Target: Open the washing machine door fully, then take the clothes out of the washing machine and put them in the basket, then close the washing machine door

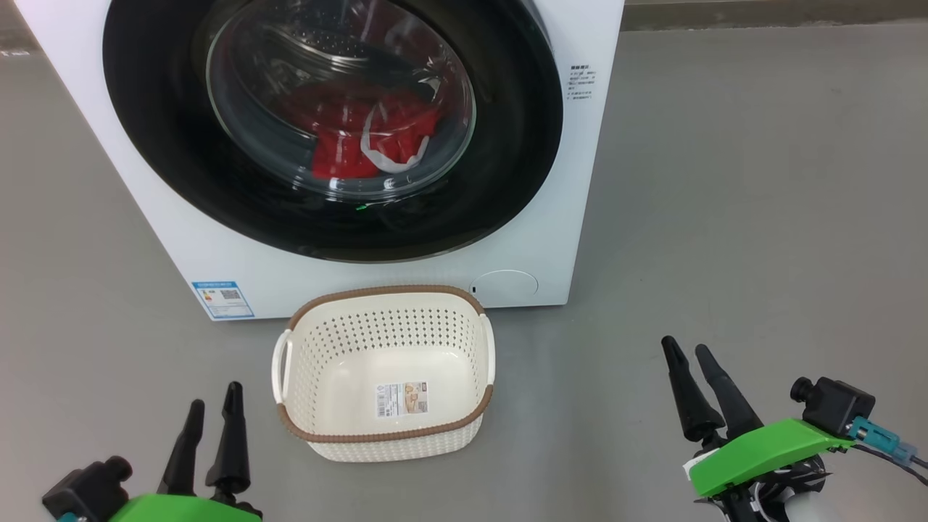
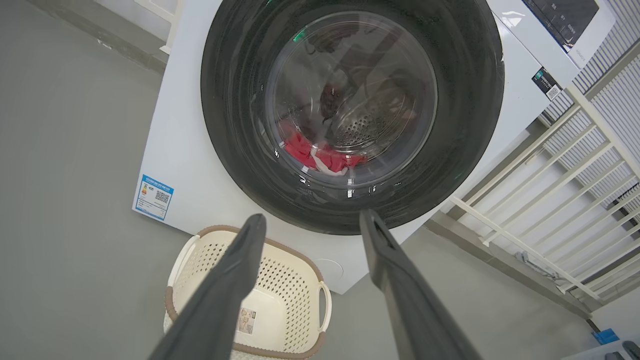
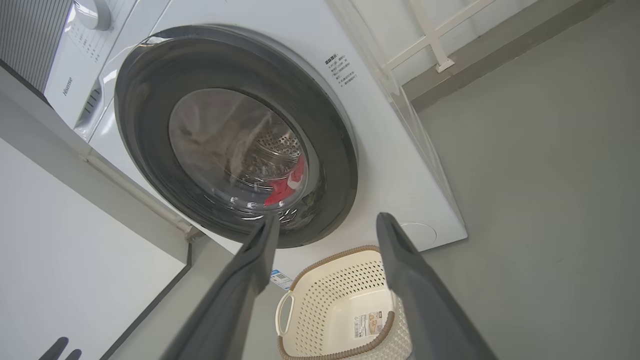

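The white washing machine (image 1: 551, 239) stands on the floor with its round black door (image 1: 159, 167) closed against the front. Through the glass window I see the red clothes (image 1: 348, 138) with a white trim band lying in the drum. The cream basket (image 1: 384, 428) sits empty on the floor right in front of the machine. My left gripper (image 1: 214, 409) is open at the lower left, left of the basket. My right gripper (image 1: 685, 348) is open at the lower right, well to the basket's right. Both hold nothing. The door (image 2: 480, 100) and the basket (image 2: 300, 280) lie beyond my left fingers (image 2: 235, 280).
Grey floor (image 1: 761, 217) surrounds the machine. A white railing (image 2: 560, 190) stands beside the machine in the left wrist view. A blue label sticker (image 1: 223, 299) is on the machine's lower front corner. A pale wall panel (image 3: 75, 260) runs along the machine's other side.
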### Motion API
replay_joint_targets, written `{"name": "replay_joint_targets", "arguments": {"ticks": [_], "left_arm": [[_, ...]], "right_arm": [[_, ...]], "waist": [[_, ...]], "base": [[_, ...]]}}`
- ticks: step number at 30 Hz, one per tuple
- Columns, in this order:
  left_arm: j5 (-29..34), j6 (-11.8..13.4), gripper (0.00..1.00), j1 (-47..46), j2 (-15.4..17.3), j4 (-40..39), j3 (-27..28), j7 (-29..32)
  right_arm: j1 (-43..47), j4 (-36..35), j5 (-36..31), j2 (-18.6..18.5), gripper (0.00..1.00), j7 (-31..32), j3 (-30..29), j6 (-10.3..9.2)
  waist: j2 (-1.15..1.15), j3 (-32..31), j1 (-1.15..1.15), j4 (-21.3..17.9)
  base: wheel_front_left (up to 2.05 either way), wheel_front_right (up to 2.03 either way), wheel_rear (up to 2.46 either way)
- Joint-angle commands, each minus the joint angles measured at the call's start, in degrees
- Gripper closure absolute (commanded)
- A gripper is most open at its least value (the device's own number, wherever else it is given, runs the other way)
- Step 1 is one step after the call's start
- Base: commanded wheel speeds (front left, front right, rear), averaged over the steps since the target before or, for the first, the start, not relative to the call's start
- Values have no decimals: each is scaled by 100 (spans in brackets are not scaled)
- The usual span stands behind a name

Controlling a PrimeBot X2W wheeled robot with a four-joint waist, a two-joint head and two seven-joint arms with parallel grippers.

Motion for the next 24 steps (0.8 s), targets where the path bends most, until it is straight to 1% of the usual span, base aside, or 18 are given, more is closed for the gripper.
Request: {"name": "replay_joint_targets", "arguments": {"ticks": [1, 24], "left_arm": [[215, -43, 0, -234, 103, -178, 95, -89], [1644, -55, 0, -295, 141, -343, -14, -464]], "right_arm": [[-298, -109, -214, -22, 0, -103, 134, 6], [-503, -24, -1739, -12, 0, -473, 410, 7]], "waist": [[0, 3, 0, 1], [0, 57, 0, 28]], "base": [[0, 0, 0], [0, 0, 0]]}}
